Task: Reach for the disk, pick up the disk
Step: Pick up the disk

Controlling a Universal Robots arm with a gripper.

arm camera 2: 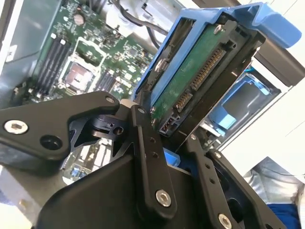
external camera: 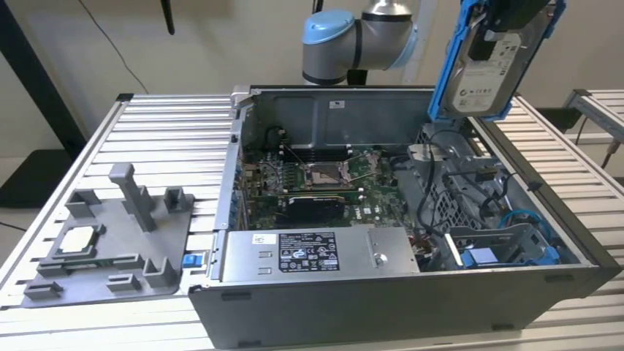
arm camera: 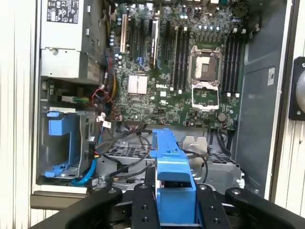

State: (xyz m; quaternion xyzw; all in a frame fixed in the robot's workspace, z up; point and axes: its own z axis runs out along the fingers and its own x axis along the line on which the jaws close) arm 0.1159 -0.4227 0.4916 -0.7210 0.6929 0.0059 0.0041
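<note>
Already the gripper (arm camera 2: 164, 129) is clamped on the disk (external camera: 484, 69) by its blue bracket (arm camera: 174, 167); the disk hangs upright, well above the open computer case (external camera: 390, 307); reach and pick-up both look done, with nothing visibly left.

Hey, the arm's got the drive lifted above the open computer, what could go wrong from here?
1. The disk hangs high over the open case. If the tool slips on the blue bracket, the disk could drop onto the motherboard.
2. Loose cables lie right beneath the disk and might snag it if it comes down.
3. The disk's circuit board and connector face out unprotected, so a knock against the case wall could damage them.
</note>
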